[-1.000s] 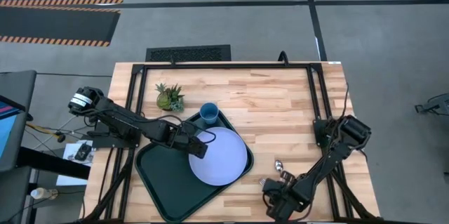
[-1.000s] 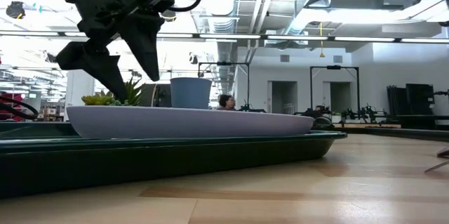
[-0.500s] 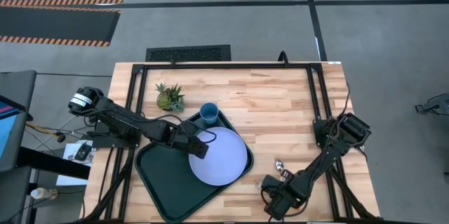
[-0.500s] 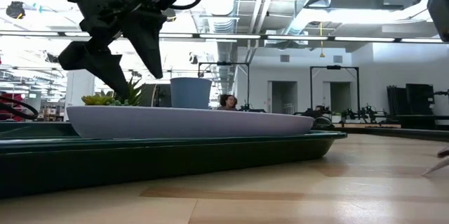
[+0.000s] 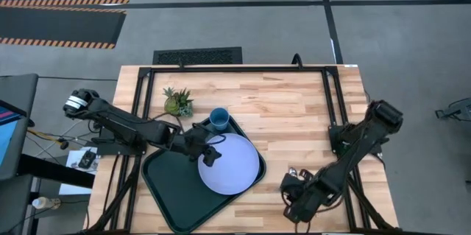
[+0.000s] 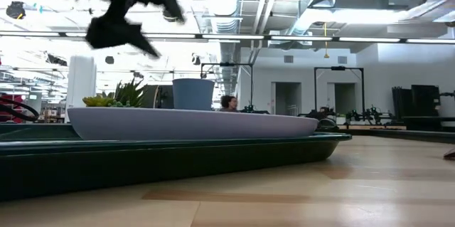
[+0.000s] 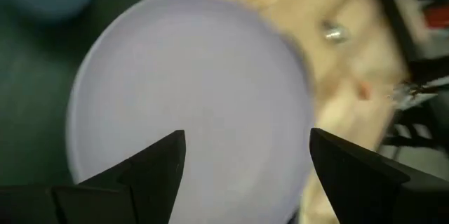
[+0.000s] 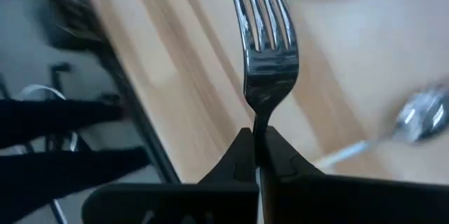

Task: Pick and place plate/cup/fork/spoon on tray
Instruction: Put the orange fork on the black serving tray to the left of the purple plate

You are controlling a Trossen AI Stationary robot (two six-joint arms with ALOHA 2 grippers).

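The pale plate [image 5: 232, 165] lies on the dark green tray [image 5: 165, 191], overhanging the tray's right rim. The blue cup [image 5: 218, 118] stands in the tray's far corner. My left gripper [image 5: 210, 150] hangs open above the plate's left part [image 7: 189, 90], touching nothing. My right gripper [image 5: 293, 189], near the table's front edge right of the tray, is shut on the fork [image 8: 266, 55]. The spoon [image 8: 421, 119] lies on the wood just beside it, and its bowl [image 5: 292, 171] shows from above. My right gripper pinches the fork's narrow neck [image 8: 261, 115], just below the tines, between its two fingertips. The fingers lie along the fork, and the tines stick out straight past them over the wood. The fingers hide the handle.
A small green potted plant [image 5: 177, 102] stands on the table behind the tray's far left corner. The table's middle and far right are bare wood [image 5: 294, 110]. Black frame rails run along the table's edges.
My right gripper has shut on the fork's neck and shifted a little toward the table's far edge, its arm swinging up. My left gripper has risen higher above the plate and stayed open. Plate, cup and tray have not moved.
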